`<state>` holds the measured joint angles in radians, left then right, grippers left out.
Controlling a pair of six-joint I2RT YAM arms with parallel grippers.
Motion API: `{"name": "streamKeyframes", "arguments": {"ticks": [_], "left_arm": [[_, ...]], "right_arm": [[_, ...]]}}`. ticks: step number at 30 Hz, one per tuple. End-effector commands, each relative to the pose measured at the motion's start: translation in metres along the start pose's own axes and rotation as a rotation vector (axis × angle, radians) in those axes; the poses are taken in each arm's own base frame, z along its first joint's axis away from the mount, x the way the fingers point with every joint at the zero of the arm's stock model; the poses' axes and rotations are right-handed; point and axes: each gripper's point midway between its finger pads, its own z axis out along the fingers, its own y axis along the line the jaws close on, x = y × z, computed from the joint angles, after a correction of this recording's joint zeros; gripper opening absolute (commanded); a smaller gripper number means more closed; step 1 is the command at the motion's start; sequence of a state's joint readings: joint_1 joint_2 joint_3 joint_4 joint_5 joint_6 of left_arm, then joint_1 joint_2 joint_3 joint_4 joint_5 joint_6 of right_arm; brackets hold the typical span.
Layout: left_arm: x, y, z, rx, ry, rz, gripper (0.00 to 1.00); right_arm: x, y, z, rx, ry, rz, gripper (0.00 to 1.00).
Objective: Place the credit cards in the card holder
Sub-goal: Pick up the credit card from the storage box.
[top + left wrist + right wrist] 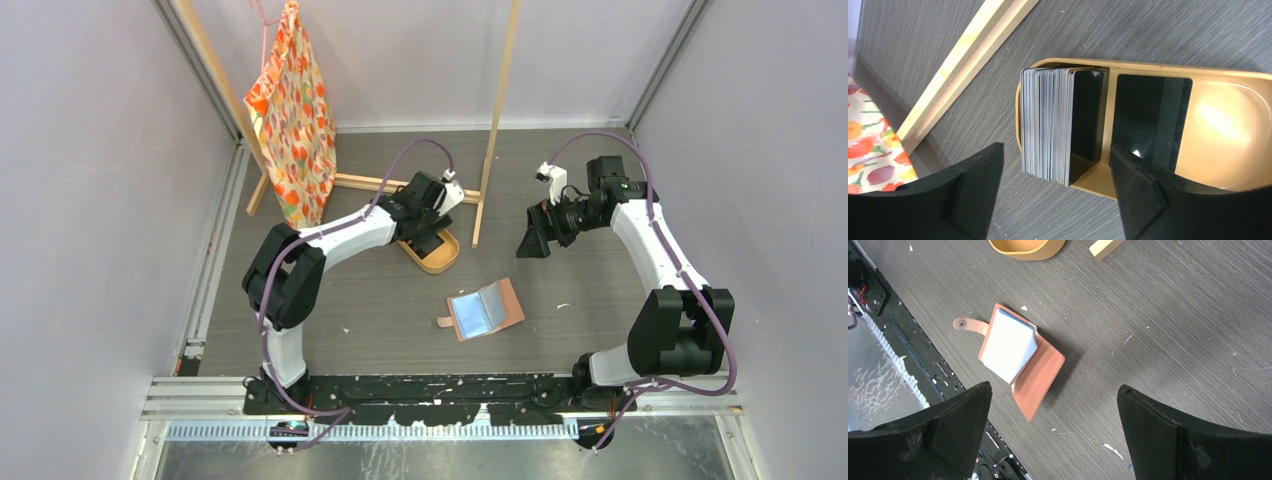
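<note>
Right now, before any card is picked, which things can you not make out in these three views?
1. Left wrist: the credit cards stand packed edge-on in the tray, too fine to count.
2. Top external: the left end effector covers the far part of that tray, hiding the cards.
3. Right wrist: glare whitens the pockets of the card holder; whether any card sits inside cannot be told.

Light is bright and even, falling from above; shadows on the tabletop (600,300) are soft and short. Beyond one finger of the left pincer (1055,146), the tray (1228,125) floor carries a broad warm glare. Between the right pincer (1054,386) fingers, the wallet (1043,377) pockets wash out white. The near fingers look slightly soft.
</note>
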<state>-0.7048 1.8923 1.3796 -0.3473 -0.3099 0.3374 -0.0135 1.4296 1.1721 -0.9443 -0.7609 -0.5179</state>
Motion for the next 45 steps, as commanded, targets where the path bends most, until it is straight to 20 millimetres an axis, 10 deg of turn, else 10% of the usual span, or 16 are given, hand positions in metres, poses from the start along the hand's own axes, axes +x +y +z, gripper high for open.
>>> {"name": "streamKeyframes", "arguments": {"ticks": [1,19,36,45], "left_arm": [[-0.023,0.015,-0.014,-0.065,-0.089,0.005,0.88],[0.005,0.022,0.025,-0.04,0.088,0.039,0.9],[-0.013,0.041,-0.003,-0.093,0.004,-0.035,0.67],[-0.014,0.033,-0.002,-0.064,0.001,-0.035,0.37]], "right_arm": [[-0.007,0.005,-0.004,-0.016,-0.027,-0.023,1.0],[-0.006,0.005,-0.003,-0.026,-0.021,-0.016,1.0],[-0.007,0.005,-0.004,-0.025,-0.024,-0.019,1.0],[-0.007,0.006,-0.004,-0.024,-0.024,-0.021,1.0]]}}
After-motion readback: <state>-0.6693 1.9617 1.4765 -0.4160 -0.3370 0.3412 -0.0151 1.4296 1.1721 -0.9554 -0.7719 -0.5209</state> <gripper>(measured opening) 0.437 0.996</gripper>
